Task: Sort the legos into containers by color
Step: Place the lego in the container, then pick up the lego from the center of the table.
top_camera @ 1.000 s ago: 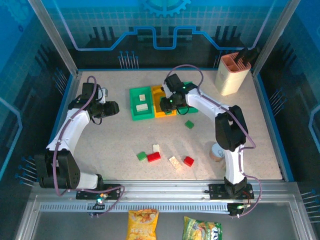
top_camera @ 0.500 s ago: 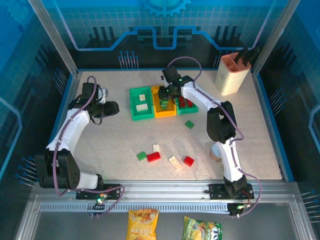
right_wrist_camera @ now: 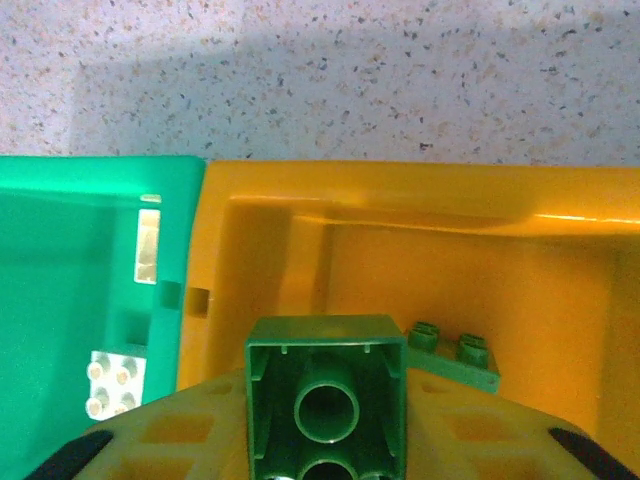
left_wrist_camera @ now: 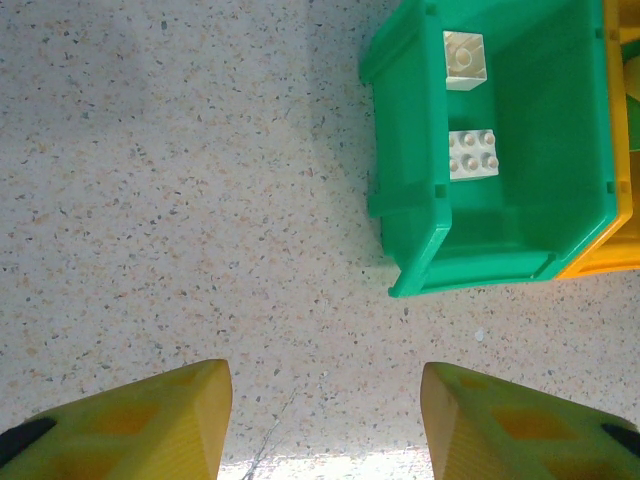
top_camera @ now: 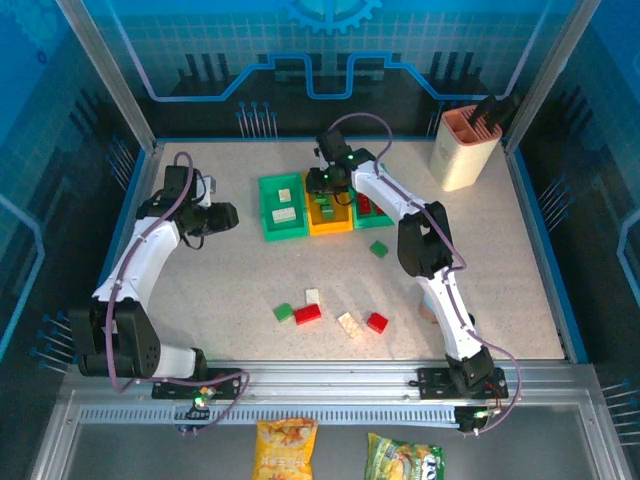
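My right gripper [top_camera: 325, 182] hangs over the yellow-orange container [top_camera: 328, 214], shut on a green lego [right_wrist_camera: 325, 345] held underside up between its yellow fingers [right_wrist_camera: 170, 435]. A flat green lego [right_wrist_camera: 455, 355] lies inside that container [right_wrist_camera: 270, 260]. The left green container [top_camera: 283, 208] holds two cream legos [left_wrist_camera: 463, 60] [left_wrist_camera: 472, 153]. The right green container [top_camera: 372, 205] holds red ones. Loose legos lie on the table: green [top_camera: 379, 248] [top_camera: 283, 312], red [top_camera: 307, 314] [top_camera: 377, 322], cream [top_camera: 313, 296] [top_camera: 349, 322]. My left gripper [top_camera: 215, 217] [left_wrist_camera: 325, 420] stands open over bare table, left of the containers.
A tall cream holder with a pink rim [top_camera: 463, 148] stands at the back right. Two snack bags [top_camera: 285, 437] [top_camera: 405, 458] lie in front of the arm bases. Blue walls close in the table.
My right gripper, carrying the green lego, has shifted back and left over the yellow-orange container. The left arm has not moved.
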Robot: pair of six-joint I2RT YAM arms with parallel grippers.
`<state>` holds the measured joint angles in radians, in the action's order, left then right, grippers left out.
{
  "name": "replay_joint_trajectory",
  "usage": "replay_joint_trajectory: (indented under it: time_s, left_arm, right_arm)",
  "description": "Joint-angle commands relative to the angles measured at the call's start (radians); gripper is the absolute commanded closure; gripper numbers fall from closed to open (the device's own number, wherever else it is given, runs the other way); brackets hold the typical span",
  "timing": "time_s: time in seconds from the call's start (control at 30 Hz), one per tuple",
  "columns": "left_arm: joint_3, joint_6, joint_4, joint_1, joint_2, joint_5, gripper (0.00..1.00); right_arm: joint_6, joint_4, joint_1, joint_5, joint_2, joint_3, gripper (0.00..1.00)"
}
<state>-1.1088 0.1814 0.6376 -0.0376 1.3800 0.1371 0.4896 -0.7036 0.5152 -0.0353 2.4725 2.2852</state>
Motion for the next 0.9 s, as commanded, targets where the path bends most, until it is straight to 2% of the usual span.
replay_joint_trajectory:
  time_s: [0.0,0.2,0.5,0.87]
  left_arm:
    - [0.004,-0.002,-0.007,-0.010,-0.010,0.022,0.46]
    - [0.004,0.001,-0.009,-0.010,-0.009,0.025,0.46]
    - [0.004,0.003,-0.011,-0.011,-0.005,0.032,0.46]
    - [0.004,0.000,-0.013,-0.008,-0.006,0.053,0.46]
  right_arm:
    - [0.040,-0.028,-0.020,-0.013,0.024,0.036,0.61]
    - [0.038,-0.028,-0.021,-0.004,0.004,0.016,0.53]
    - [0.023,-0.028,-0.021,0.000,-0.069,-0.039,0.53]
    - [-0.048,-0.139,-0.003,0.048,-0.189,-0.109,0.54]
